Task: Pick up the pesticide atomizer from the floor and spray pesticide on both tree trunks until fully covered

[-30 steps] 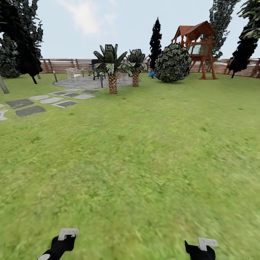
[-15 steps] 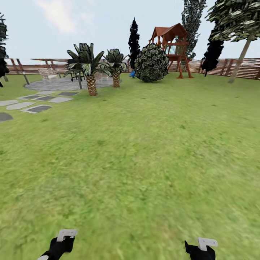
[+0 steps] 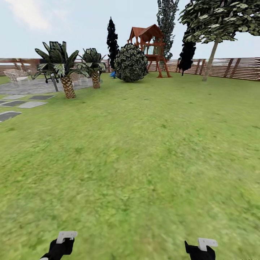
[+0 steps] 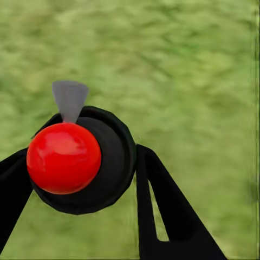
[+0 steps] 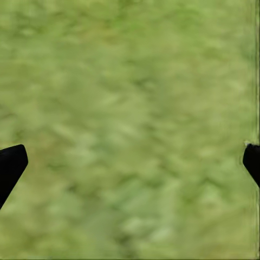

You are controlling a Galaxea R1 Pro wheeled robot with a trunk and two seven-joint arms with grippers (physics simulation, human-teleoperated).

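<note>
A dark, red-capped bottle (image 4: pixel 81 160) is gripped between the left end effector's (image 4: pixel 76 179) fingers. The right end effector (image 5: pixel 130 162) is spread wide, empty, above grass (image 3: pixel 137 151). A grey-trunked tree (image 3: pixel 216 21) stands far ahead of it.

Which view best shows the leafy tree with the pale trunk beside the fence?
The head view: the tree stands far off on the right before the fence, its trunk leaning, leaf clusters on top. Both wrist views look down at grass.
</note>
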